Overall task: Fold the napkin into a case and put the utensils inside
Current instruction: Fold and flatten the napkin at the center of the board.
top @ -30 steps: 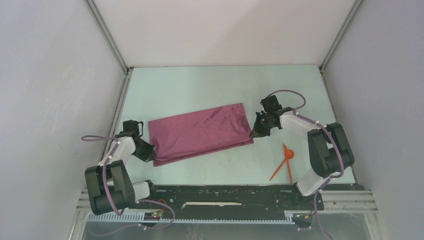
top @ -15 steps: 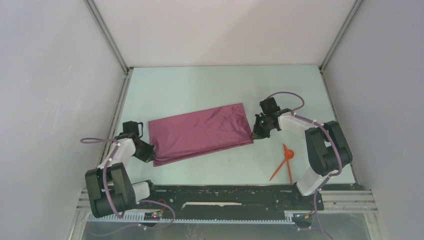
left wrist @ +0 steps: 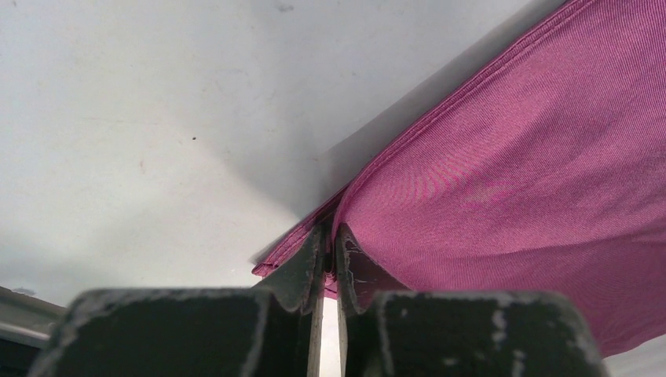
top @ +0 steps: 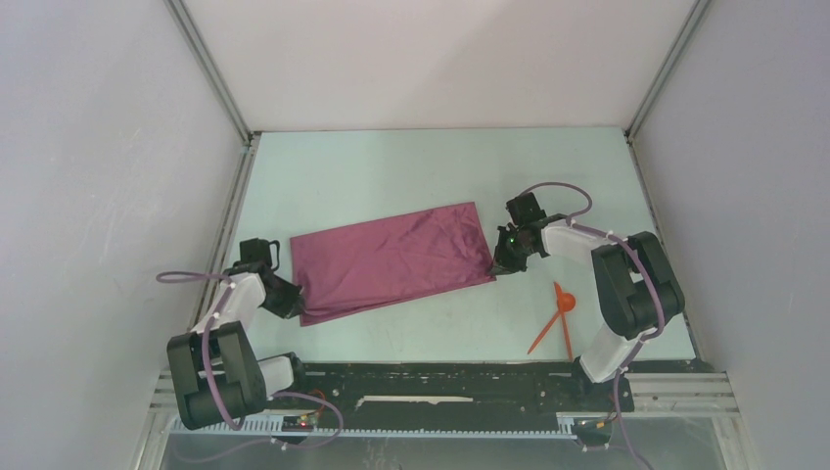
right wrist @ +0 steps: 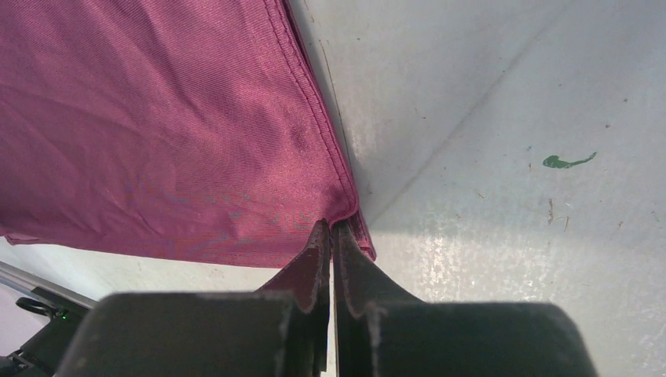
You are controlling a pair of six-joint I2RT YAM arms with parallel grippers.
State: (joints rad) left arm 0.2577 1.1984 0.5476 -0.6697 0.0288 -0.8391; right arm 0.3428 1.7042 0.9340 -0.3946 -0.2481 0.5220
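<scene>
The plum-purple napkin (top: 391,259) lies as a folded rectangle on the pale table, slanting up to the right. My left gripper (top: 294,305) is shut on its near left corner, with the cloth (left wrist: 503,181) pinched between the pads. My right gripper (top: 496,266) is shut on its near right corner, with the cloth (right wrist: 157,133) lifted slightly there. The two orange-red utensils lie crossed to the right of the napkin: the spoon (top: 562,303) with its round bowl at the top and the slim stick (top: 544,333) beside it. No case shape shows.
Grey enclosure walls stand on the left, right and back. The black base rail (top: 440,387) runs along the table's near edge. A small green mark (right wrist: 567,162) is on the table by the right gripper.
The right gripper has come down slightly with its napkin corner; the left gripper has stayed in place. The utensils have not moved.
</scene>
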